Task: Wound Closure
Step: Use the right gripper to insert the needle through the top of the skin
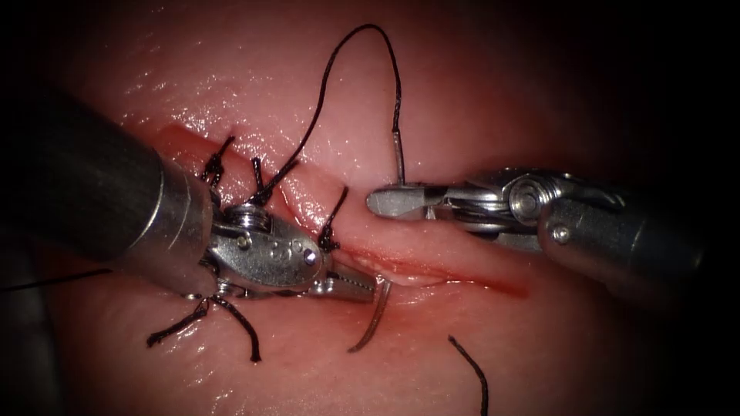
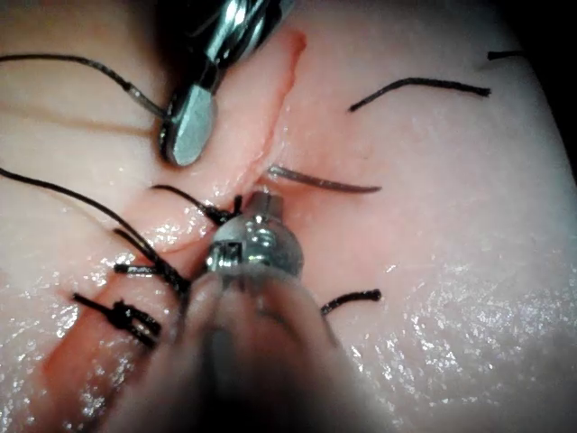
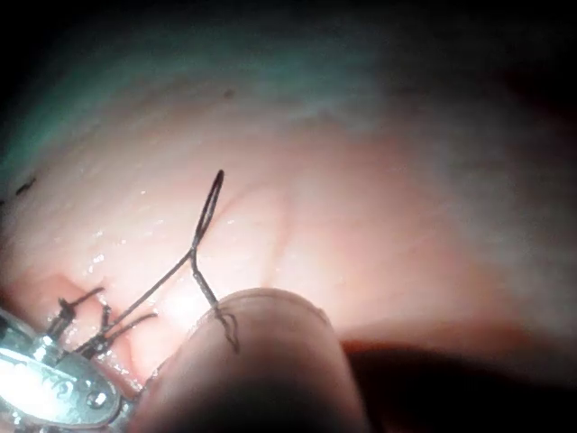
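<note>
Left tool (image 1: 368, 286) frame-left, tips beside needle (image 1: 373, 320) at cut (image 1: 432, 266) centre; right tool (image 1: 393, 202) frame-right, above cut; knots (image 1: 216, 166) upper left.

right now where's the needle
In the endoscope view the needle sits at the cut's near edge, coming out of the tissue beside the left claw, its curve hanging free over the tissue below. The right claw holds the needle's thread end.

Left tool (image 1: 351, 283): grey shaft, silver wrist with screws, serrated jaws. Right tool (image 1: 385, 202): grey shaft, silver pulley wrist, smooth jaws.
</note>
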Available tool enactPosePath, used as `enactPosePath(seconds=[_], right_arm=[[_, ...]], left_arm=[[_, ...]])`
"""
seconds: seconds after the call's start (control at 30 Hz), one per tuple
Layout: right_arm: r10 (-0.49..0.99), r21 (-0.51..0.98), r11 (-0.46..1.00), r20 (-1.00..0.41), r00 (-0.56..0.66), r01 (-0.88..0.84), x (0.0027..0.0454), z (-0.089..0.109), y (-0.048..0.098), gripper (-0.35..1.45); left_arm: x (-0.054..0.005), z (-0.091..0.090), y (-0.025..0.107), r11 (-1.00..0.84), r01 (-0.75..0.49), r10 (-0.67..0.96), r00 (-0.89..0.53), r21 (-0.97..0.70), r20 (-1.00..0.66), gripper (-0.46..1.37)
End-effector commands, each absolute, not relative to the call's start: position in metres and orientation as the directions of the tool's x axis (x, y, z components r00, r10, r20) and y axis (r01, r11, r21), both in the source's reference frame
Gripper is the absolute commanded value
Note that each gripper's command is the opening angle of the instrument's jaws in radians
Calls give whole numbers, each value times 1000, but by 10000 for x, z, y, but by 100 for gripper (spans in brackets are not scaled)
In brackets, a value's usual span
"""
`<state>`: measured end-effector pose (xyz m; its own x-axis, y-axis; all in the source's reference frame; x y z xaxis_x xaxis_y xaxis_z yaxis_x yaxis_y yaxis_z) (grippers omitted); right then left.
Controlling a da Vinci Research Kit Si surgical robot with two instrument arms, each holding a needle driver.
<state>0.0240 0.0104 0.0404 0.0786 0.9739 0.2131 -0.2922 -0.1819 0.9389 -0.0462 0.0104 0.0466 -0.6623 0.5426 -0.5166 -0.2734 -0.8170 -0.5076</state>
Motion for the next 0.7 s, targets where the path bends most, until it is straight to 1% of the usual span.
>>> enactPosePath(seconds=[0.03,0.7], right_arm=[[974,938,-181,213,78,-297,241,404,104,-35],[974,937,-181,212,75,-298,240,406,105,-35]], left_arm=[[-462,467,104,-816,-267,542,-663,-513,-517,-35],[-462,467,104,-823,-260,533,-662,-506,-527,-35]])
